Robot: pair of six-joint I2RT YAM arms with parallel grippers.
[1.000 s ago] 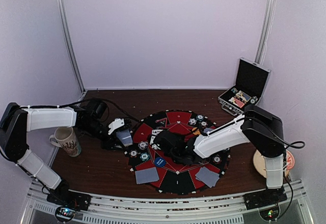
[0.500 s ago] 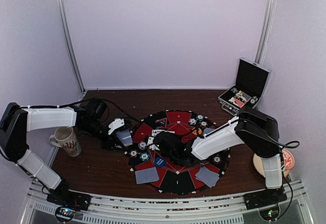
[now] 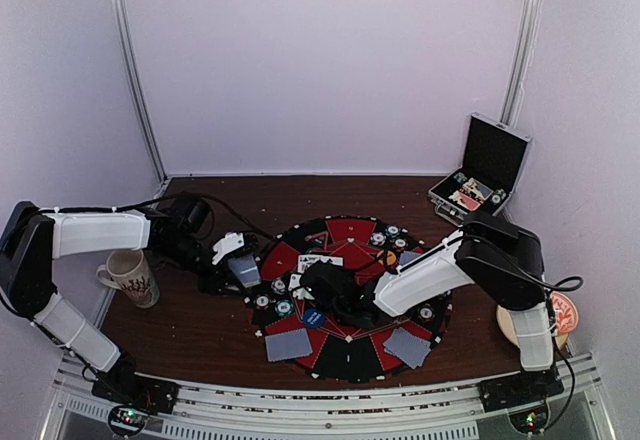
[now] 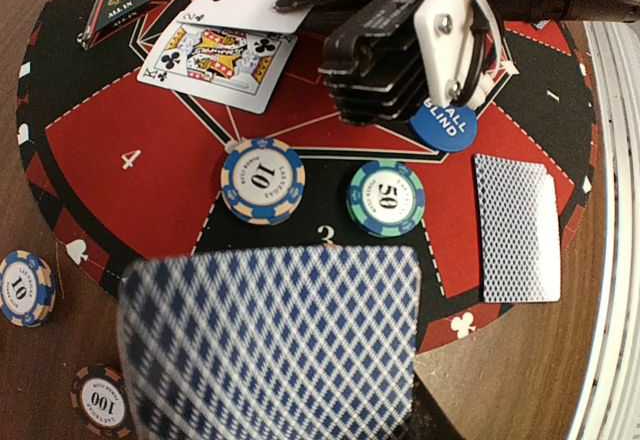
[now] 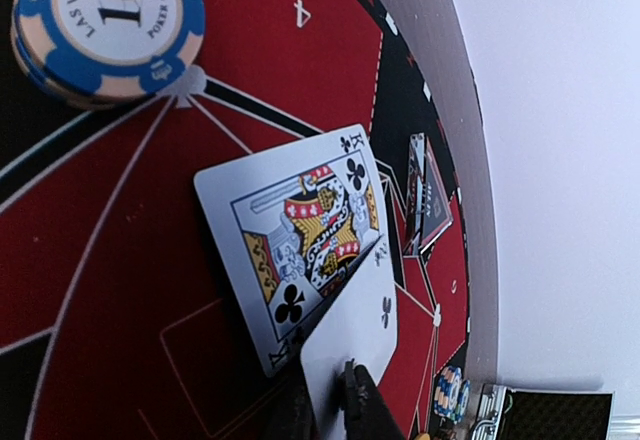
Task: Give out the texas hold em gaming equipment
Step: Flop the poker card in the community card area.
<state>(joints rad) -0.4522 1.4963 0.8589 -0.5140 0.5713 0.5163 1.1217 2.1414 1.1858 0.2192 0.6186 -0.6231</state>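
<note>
On the round red-and-black poker mat (image 3: 345,355), my left gripper (image 3: 243,270) hovers over the left rim, shut on a deck of blue-backed playing cards (image 4: 270,345); the deck hides its fingers. A king of clubs (image 5: 295,235) lies face up near the mat's centre. My right gripper (image 5: 330,388) pinches the near edge of a face-up two of clubs (image 5: 362,335), which leans across the king. The left wrist view also shows a blue "10" chip (image 4: 263,180), a teal "50" chip (image 4: 386,197) and a blue blind disc (image 4: 445,128).
Face-down cards (image 3: 288,344) (image 3: 407,347) lie on the mat's near wedges, and chips (image 3: 390,235) sit at its far edge. A patterned mug (image 3: 130,277) stands left, an open case (image 3: 480,175) back right, a plate (image 3: 512,322) right. Loose chips (image 4: 22,287) lie off the mat.
My right gripper has shifted only slightly left with the two of clubs, now over the king. The left arm and its deck have stayed put.
</note>
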